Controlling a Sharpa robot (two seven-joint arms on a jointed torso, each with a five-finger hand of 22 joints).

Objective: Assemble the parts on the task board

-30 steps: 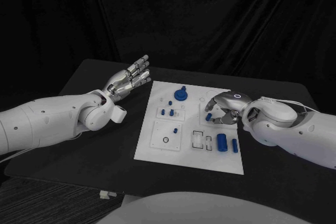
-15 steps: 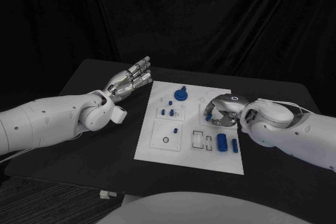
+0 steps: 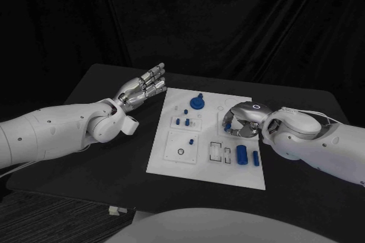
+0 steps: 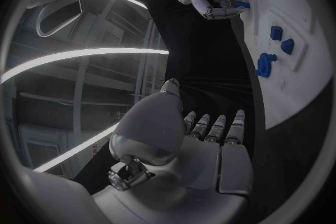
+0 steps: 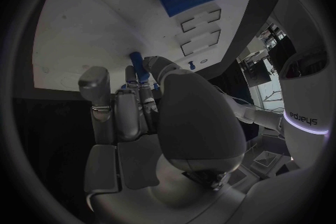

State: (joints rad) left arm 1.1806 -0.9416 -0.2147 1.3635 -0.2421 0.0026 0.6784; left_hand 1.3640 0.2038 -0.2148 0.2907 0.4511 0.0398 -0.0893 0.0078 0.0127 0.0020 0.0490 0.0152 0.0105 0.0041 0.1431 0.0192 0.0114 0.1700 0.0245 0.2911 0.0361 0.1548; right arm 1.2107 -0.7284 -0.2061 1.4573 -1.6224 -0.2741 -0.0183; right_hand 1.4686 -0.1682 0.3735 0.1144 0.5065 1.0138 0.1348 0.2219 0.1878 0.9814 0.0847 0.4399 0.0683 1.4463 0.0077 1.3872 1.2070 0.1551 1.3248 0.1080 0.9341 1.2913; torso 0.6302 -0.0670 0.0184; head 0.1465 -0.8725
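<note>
**Q:** Which step are you logging?

**Me:** A part pick or seating on the task board, right of frame centre in the head view. My right hand is curled down over the board's right half. In the right wrist view its fingertips close round a small blue peg that stands against the white plate. I judge the peg pinched, though whether it is already seated in its hole I cannot tell.

**Q:** And the next move?

**Me:** In my judgement, a straight vertical move, keeping the peg upright: either lift clear or press home. A tilt risks jamming it. The large blue cylinder lies low on the board, just below the hand, so the wrist needs to stay off it.

**Q:** The other parts?

**Me:** A blue knob stands at the board's upper middle, small blue pieces below it, a slim blue bar beside the cylinder.

**Q:** The left hand?

**Me:** My left hand, upper left of centre, is raised off the black table, fingers straight and apart, holding nothing, fingertips at the board's upper-left edge in the head view.
</note>
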